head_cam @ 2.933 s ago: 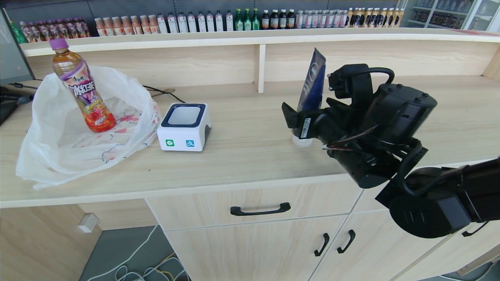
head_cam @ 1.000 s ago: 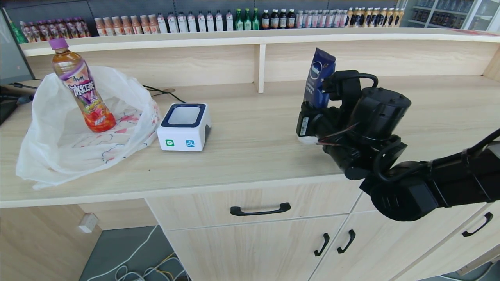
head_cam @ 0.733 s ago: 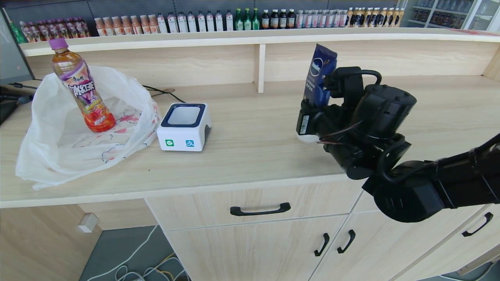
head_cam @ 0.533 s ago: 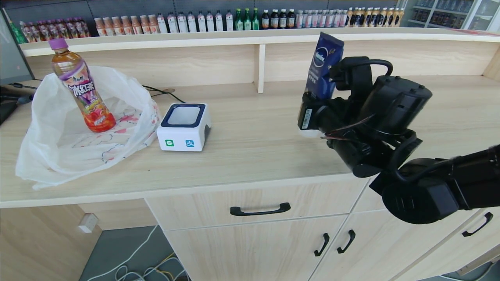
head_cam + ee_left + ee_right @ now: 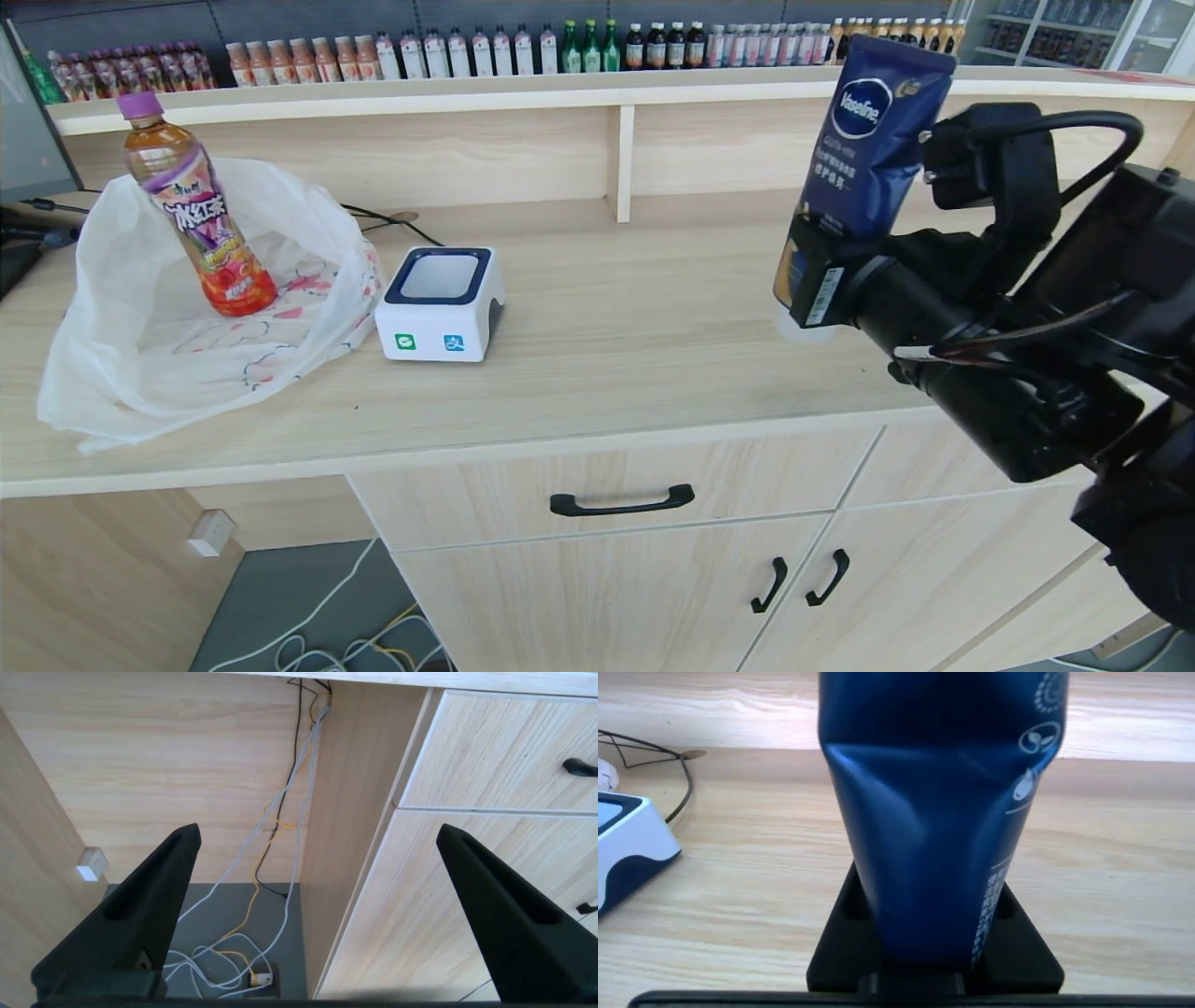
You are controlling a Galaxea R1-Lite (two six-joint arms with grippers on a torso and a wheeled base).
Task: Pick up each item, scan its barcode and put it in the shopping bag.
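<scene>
Left to right, as you read the scene. The left gripper (image 5: 316,833) hangs below counter level with its two fingers (image 5: 140,915) spread wide and nothing between them; ahead of it you see the cabinet's side panel and loose cables (image 5: 271,859) running down to the floor.

On the wooden counter (image 5: 607,373), at your far left, the white plastic shopping bag (image 5: 121,373) lies open. A tea bottle (image 5: 191,210) with a purple cap stands upright inside it.

Just beside the bag, touching its edge, sits the white barcode scanner (image 5: 439,303), its dark-framed window facing up. A black cable (image 5: 383,219) runs along the counter behind it.

Well to the right of the scanner, the right gripper (image 5: 826,275) pinches a dark blue cream tube (image 5: 868,140) near its lower end. You will find the tube held roughly upright, crimped end up and leaning slightly right, its cap end down over the counter. In the right wrist view the tube (image 5: 943,812) is dented where it is squeezed, and a corner of the scanner (image 5: 626,849) shows off to the side.

Behind the counter, a raised shelf carries a long row of bottled drinks (image 5: 579,47).
</scene>
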